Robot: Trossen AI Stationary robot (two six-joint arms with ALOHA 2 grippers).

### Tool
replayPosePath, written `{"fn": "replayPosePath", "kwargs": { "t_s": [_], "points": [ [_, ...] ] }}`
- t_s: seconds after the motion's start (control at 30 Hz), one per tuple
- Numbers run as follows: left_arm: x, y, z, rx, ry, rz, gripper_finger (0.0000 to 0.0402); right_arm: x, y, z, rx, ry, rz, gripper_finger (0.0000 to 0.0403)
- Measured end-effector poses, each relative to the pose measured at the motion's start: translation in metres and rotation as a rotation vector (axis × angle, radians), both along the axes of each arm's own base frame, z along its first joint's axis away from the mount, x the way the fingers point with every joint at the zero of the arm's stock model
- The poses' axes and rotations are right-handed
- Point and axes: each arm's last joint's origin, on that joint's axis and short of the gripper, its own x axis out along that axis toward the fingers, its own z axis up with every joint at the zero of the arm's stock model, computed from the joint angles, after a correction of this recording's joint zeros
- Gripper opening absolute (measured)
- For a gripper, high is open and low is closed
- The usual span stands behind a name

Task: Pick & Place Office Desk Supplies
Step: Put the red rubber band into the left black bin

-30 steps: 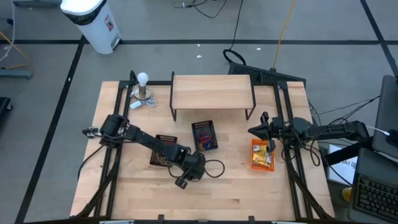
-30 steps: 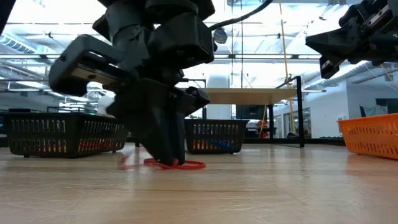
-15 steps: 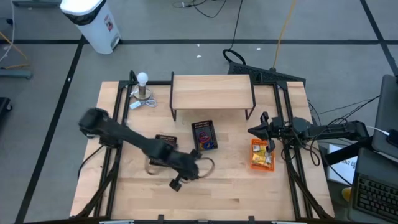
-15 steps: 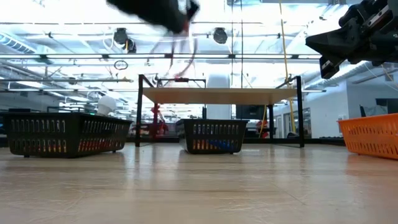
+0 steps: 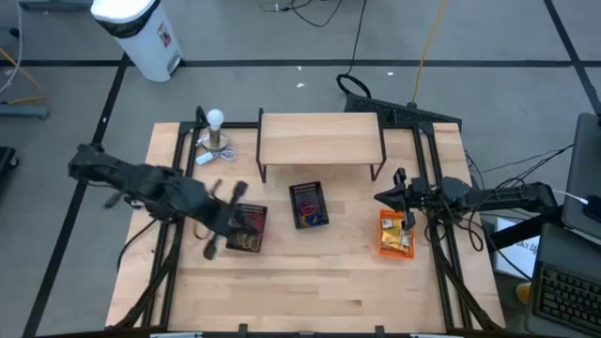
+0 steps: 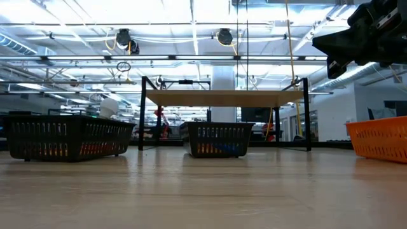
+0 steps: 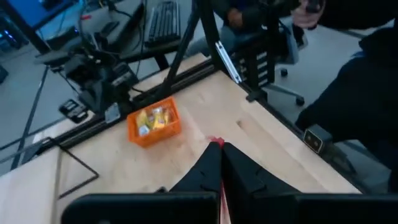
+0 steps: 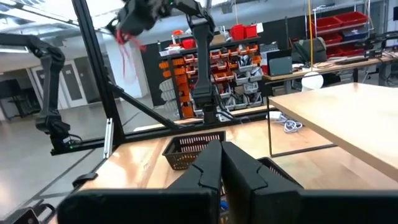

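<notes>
**High view and wrist views: red rubber band carried above the table**

Left wrist view: the left gripper (image 7: 217,148) is clenched, with a thin strip of red rubber band (image 7: 216,143) pinched at its fingertips; the rest of the loop hangs free, as the right wrist view shows. From above, the left arm reaches in over the left black basket (image 5: 249,228), which holds more loose bands. Beyond stands the middle black basket (image 5: 308,206). To the right, the orange basket (image 5: 395,235) holds the yellow packets. The right gripper (image 5: 387,198) waits just beside it, raised, fingers pressed together on nothing. Farther back are the wooden shelf (image 5: 320,139) and the white ball on its stand (image 5: 216,119).

Hazard: the grip appears to hold only a sliver of the band. A quick swing could pull it loose, dropping it outside the basket. At release, the elastic may cling to a finger or catch on the basket rim.
</notes>
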Motion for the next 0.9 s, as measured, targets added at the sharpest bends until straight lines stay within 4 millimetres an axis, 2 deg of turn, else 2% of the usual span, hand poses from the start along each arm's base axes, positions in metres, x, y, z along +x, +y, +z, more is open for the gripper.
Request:
{"fn": "replayPosePath", "kwargs": {
  "t_s": [0.1, 0.27, 0.53, 0.73, 0.9],
  "points": [
    [-0.016, 0.008, 0.006, 0.000, -0.001, 0.009, 0.0000, 0.000, 0.000, 0.000, -0.010, -0.001, -0.001, 0.0000],
    [-0.031, 0.019, 0.019, -0.063, -0.051, 0.019, 0.0000, 0.000, 0.000, 0.001, -0.013, -0.015, -0.002, 0.0000],
    [-0.065, 0.040, 0.023, -0.018, -0.027, 0.090, 0.0000, 0.000, 0.001, -0.003, -0.029, 0.028, 0.025, 0.0000],
    [-0.087, 0.055, 0.006, -0.070, -0.037, 0.167, 0.0000, 0.000, 0.004, -0.003, -0.133, 0.019, 0.097, 0.0000],
    [-0.096, 0.060, -0.029, -0.161, -0.102, 0.209, 0.0000, 0.000, 0.002, 0.000, -0.187, -0.015, 0.071, 0.0000]
  ]
}}
